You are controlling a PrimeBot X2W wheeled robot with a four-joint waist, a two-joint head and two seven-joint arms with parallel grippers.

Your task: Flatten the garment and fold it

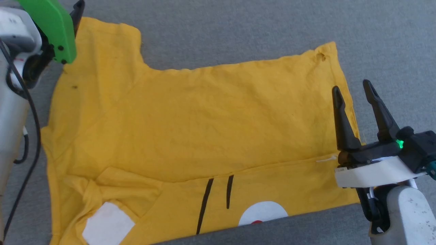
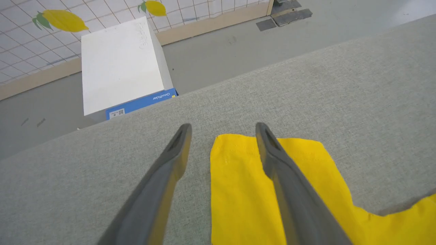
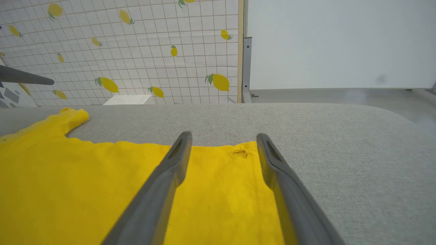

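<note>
Right gripper (image 1: 351, 87), in the head view, stands wide open and empty over the right edge of the yellow garment (image 1: 190, 112), which lies spread on the grey table (image 1: 238, 27). Left wrist view: left gripper (image 2: 223, 126) open, empty, astride a sleeve (image 2: 238, 177) corner. Right wrist view: fingers (image 3: 163, 183) straddle that edge; a shallow pinch might catch one layer and drag wrinkles

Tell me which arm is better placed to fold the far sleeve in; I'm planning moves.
Left, probably: the left gripper hovers open over the sleeve; the right gripper is across the shirt at the hem.
</note>
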